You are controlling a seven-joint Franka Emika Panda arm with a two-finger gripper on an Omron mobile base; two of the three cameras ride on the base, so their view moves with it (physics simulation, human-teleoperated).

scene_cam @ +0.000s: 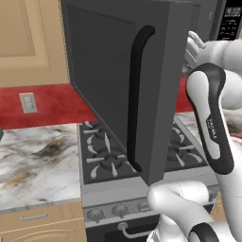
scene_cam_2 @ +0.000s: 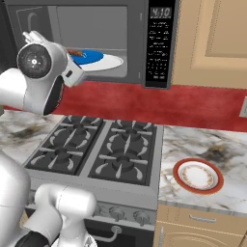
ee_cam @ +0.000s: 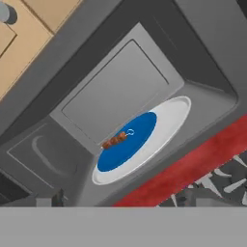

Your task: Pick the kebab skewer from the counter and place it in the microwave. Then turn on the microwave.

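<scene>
One microwave (scene_cam_2: 91, 41) is hanging open, one door (scene_cam: 123, 90) with one black handle (scene_cam: 135, 97). One kebab skewer (ee_cam: 116, 139) is lying on one blue plate on the turntable plate (ee_cam: 159, 130). One stove (scene_cam_2: 96, 149) is showing four burners. One red-rimmed plate (scene_cam_2: 198, 175) is sitting on the counter (scene_cam_2: 212, 144). Two wall outlets (scene_cam: 28, 102).

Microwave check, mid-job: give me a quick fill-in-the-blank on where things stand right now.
1. The kebab skewer lies on the ____ plate on the white turntable plate.
2. The microwave door stands ____.
3. The red-rimmed plate sits on the ____, right of the stove.
4. The gripper's jaws are ____.

Missing words: blue; open; counter; open
</scene>
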